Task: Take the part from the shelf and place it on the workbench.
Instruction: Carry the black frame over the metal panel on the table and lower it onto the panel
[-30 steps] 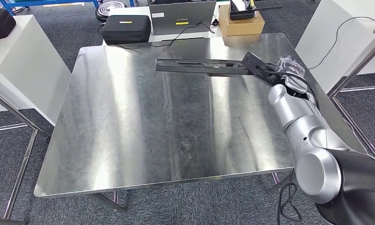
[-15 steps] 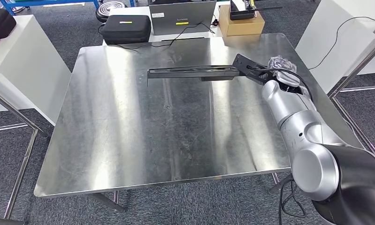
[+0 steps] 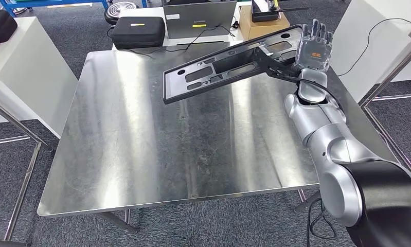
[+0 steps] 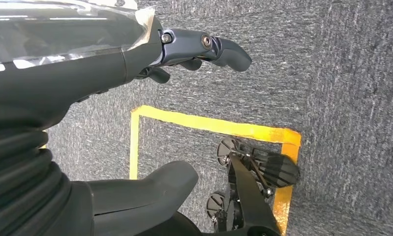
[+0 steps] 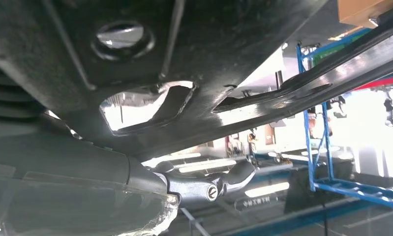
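A long black flat part (image 3: 218,67) with several cutouts hangs tilted above the far half of the steel workbench (image 3: 157,149). Its broad face is turned toward me. My right hand (image 3: 314,49) holds the part's right end near the bench's far right corner, with its fingers pointing upward. In the right wrist view the part's underside (image 5: 184,44) spans close across my right hand (image 5: 204,184). My left hand (image 4: 86,64) hangs over grey carpet, its fingers (image 4: 219,46) apart and nothing in them.
Behind the bench stand a black case (image 3: 139,31), a laptop (image 3: 199,18) and a cardboard box (image 3: 262,25). White tables flank it on the left (image 3: 23,67) and right (image 3: 368,31). Yellow floor tape (image 4: 209,125) marks the carpet.
My right hand has risen and turned its fingers upward. The part has swung from lying edge-on and level to a tilt that shows its broad face.
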